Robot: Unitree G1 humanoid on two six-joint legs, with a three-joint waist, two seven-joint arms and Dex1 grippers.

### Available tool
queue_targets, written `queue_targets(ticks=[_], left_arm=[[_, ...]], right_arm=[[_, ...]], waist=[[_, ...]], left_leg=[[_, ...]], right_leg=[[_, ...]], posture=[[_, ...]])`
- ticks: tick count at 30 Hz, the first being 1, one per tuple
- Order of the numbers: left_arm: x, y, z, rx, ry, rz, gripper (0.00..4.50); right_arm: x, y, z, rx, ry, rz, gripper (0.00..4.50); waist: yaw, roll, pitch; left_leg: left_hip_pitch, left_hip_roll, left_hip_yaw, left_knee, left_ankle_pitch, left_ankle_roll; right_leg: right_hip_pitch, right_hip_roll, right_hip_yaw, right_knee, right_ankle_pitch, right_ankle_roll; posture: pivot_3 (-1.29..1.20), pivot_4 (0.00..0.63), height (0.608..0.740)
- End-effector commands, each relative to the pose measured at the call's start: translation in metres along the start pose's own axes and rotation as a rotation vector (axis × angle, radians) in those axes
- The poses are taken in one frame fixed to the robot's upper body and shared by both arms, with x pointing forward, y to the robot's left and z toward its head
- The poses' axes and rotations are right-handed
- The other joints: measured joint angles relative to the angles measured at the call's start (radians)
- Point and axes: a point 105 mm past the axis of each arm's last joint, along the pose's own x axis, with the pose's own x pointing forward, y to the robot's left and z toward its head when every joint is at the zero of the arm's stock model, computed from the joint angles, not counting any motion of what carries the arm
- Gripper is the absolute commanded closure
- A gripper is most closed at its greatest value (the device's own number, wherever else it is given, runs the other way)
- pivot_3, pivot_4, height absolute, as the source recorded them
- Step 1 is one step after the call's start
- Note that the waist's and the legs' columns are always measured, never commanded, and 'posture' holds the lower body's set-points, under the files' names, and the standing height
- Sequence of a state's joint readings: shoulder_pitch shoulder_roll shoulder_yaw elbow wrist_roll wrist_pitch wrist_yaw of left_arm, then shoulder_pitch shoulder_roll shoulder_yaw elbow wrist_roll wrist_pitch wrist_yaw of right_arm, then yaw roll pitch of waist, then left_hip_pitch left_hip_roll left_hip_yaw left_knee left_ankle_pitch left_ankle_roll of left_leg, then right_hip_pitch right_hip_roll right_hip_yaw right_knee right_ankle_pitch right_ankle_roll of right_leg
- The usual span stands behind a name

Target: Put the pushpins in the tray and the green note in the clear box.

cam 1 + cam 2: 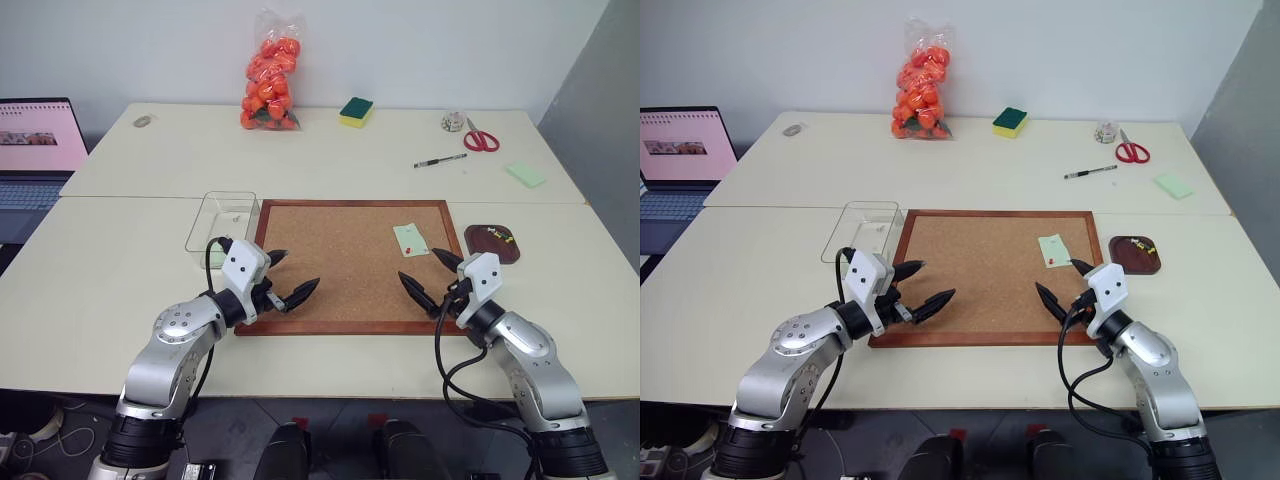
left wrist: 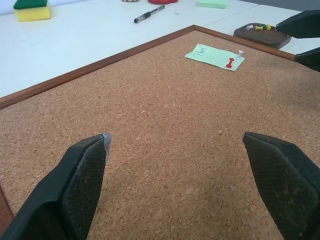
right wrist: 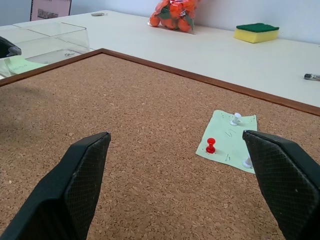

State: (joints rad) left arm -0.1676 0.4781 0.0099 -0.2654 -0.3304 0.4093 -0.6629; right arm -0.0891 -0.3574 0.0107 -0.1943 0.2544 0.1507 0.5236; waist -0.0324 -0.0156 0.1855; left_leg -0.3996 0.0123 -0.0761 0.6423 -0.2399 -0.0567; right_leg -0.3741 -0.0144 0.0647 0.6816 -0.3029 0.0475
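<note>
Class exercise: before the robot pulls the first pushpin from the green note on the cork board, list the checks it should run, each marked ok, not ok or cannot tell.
1. Right gripper open, nothing held: ok.
2. Left gripper open, nothing held: ok.
3. Green note free to lift: not ok; a red pushpin and two white pushpins stand in it.
4. Tray has room: ok, few pins inside.
5. Clear box has room: ok; a green slip lies inside.
6. Pins' depth in cork board: cannot tell.

— What sort of place is this?
— An office or lab: pale tables (image 1: 330,150) pushed together against a bare wall, an open laptop (image 1: 35,150), a cork board (image 1: 350,262), plus scissors (image 1: 481,138) and a pen (image 1: 440,160)
</note>
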Motion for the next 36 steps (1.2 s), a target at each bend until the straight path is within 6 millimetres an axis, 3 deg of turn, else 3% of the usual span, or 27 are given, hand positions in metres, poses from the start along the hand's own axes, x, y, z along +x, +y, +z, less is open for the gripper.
queue_targets(ticks=[1, 11, 19, 27, 32, 36], left_arm=[[0.002, 0.004, 0.012, 0.015, -0.022, 0.002, 0.04], [0.013, 0.005, 0.036, 0.047, -0.081, -0.069, 0.04], [0.023, 0.002, 0.034, 0.048, -0.062, -0.104, 0.04], [0.039, -0.005, 0.036, 0.100, -0.061, -0.146, 0.04], [0.053, -0.013, 0.034, 0.125, -0.054, -0.191, 0.04], [0.064, -0.009, 0.030, 0.144, -0.037, -0.174, 1.00]], right_arm=[[-0.001, -0.004, 0.017, -0.046, -0.059, -0.009, 0.00], [-0.002, -0.010, 0.031, -0.055, -0.082, -0.028, 0.00], [0.009, -0.010, 0.043, -0.006, -0.069, -0.032, 0.00], [0.030, -0.028, 0.039, 0.033, 0.059, -0.102, 0.00], [0.036, -0.037, 0.052, 0.064, 0.053, -0.117, 0.00], [0.034, -0.039, 0.055, 0.065, 0.050, -0.116, 0.00]], waist=[[0.000, 0.000, 0.000], [0.000, 0.000, 0.000], [0.000, 0.000, 0.000], [0.000, 0.000, 0.000], [0.000, 0.000, 0.000], [0.000, 0.000, 0.000]], left_leg=[[0.000, 0.000, 0.000, 0.000, 0.000, 0.000], [0.000, 0.000, 0.000, 0.000, 0.000, 0.000], [0.000, 0.000, 0.000, 0.000, 0.000, 0.000], [0.000, -0.001, 0.000, 0.001, 0.000, 0.000], [-0.001, -0.001, 0.000, 0.000, 0.000, 0.000], [-0.001, -0.001, 0.000, 0.000, 0.000, 0.000]], right_leg=[[0.000, 0.000, 0.000, 0.000, 0.000, 0.000], [0.000, 0.000, 0.000, 0.000, 0.000, 0.000], [0.000, 0.000, 0.000, 0.000, 0.000, 0.000], [0.000, 0.000, 0.000, 0.000, 0.000, 0.000], [0.000, 0.000, 0.000, 0.000, 0.000, 0.000], [0.000, 0.000, 0.000, 0.000, 0.000, 0.000]], posture=[[0.00, 0.150, 0.740], [0.00, 0.150, 0.740], [0.00, 0.150, 0.740], [0.00, 0.150, 0.740], [0.00, 0.150, 0.740], [0.00, 0.150, 0.740]])
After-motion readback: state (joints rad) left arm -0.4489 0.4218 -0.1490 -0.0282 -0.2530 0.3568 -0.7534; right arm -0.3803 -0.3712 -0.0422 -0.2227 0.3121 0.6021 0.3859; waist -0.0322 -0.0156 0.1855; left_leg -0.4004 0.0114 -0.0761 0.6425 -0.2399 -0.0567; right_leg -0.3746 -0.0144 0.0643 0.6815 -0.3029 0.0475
